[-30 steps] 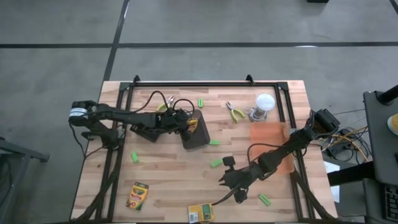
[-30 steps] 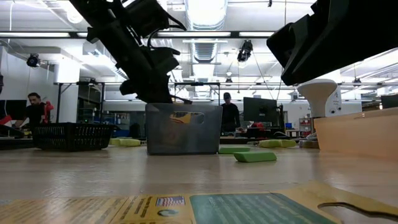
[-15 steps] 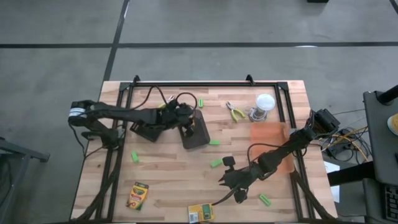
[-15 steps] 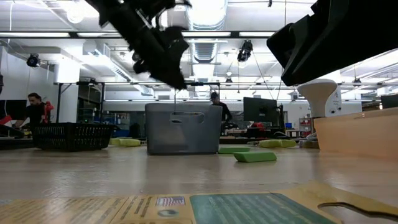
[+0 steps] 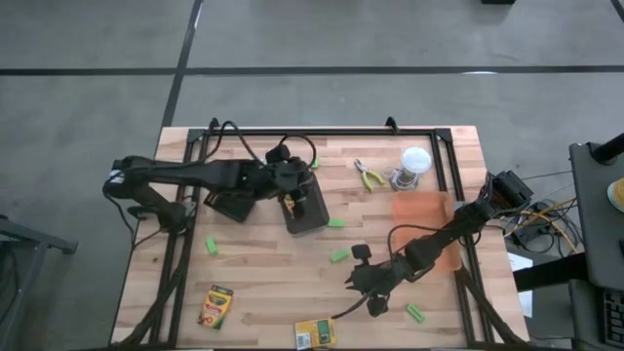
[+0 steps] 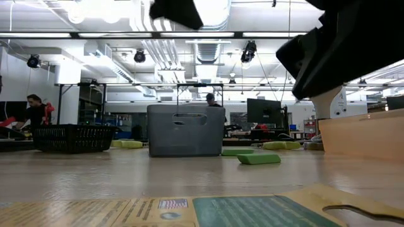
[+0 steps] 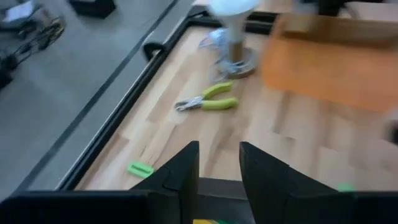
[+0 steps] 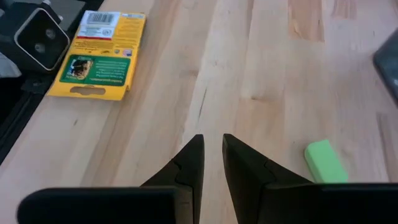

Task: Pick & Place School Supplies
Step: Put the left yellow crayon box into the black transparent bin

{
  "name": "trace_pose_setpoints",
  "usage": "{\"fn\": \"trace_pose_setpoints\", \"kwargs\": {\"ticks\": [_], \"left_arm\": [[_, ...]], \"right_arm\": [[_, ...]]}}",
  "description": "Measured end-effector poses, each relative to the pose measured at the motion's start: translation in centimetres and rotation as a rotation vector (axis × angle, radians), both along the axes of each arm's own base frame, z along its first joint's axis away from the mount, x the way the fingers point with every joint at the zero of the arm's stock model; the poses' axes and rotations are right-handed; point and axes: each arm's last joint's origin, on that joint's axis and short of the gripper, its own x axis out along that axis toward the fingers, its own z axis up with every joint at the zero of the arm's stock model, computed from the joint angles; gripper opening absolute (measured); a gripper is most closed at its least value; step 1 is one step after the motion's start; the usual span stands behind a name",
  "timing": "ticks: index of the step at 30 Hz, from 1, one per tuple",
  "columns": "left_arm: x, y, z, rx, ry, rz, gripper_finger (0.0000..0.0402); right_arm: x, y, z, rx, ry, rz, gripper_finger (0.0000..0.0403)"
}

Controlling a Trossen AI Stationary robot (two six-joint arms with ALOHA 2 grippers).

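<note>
From above, the left gripper [image 5: 295,198] hangs over the dark tray [image 5: 314,216], a crayon box [image 5: 292,201] lying just under it; the pliers [image 5: 370,176] lie beyond. The left wrist view shows its fingers a little apart and empty, the pliers [image 7: 206,99] ahead, lying crosswise. The right wrist view adds a second crayon box [image 8: 101,56] ahead of the right gripper [image 8: 213,163] — fingers slightly apart, empty — and a green stick [image 8: 324,161] beside it.

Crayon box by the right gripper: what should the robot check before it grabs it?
1. Right gripper empty: ok, nothing between its fingers.
2. Crayon box lying flat on the table: ok.
3. Gripper above the box: not ok, the box lies off to one side.
4. Green stick clear of the box: ok, well apart.
5. Left gripper out of the way: ok, at the dark grey tray.
</note>
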Motion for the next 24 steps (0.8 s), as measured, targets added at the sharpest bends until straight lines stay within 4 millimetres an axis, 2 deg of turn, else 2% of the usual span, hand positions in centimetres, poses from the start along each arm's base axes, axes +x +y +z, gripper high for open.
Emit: {"fn": "trace_pose_setpoints", "kwargs": {"ticks": [4, 8, 12, 16, 20, 24], "left_arm": [[-1.4, -2.6, 2.7, -0.066, 0.03, -0.065, 0.0119], [-3.0, -5.9, 3.6, -0.171, 0.081, -0.148, 0.0119], [-4.3, -9.6, 2.5, -0.234, 0.125, -0.189, 0.0118], [-5.8, -13.0, 0.5, -0.209, 0.122, -0.148, 0.0117], [-7.4, -15.1, -1.1, -0.074, 0.065, -0.07, 0.0117], [-8.9, -16.7, -2.2, 0.008, 0.074, -0.099, 0.0117]], "right_arm": [[-0.1, 0.0, -0.1, 0.009, 0.005, -0.01, 0.0057], [0.1, 0.1, 0.1, 0.027, -0.026, -0.008, 0.0057], [0.4, 0.6, 0.7, 0.033, -0.097, 0.043, 0.0057], [0.7, 1.5, 1.8, 0.078, -0.213, 0.21, 0.0057], [1.3, 1.8, 3.0, 0.16, -0.333, 0.34, 0.0057], [2.4, 1.2, 2.4, 0.156, -0.374, 0.322, 0.0057]]}}
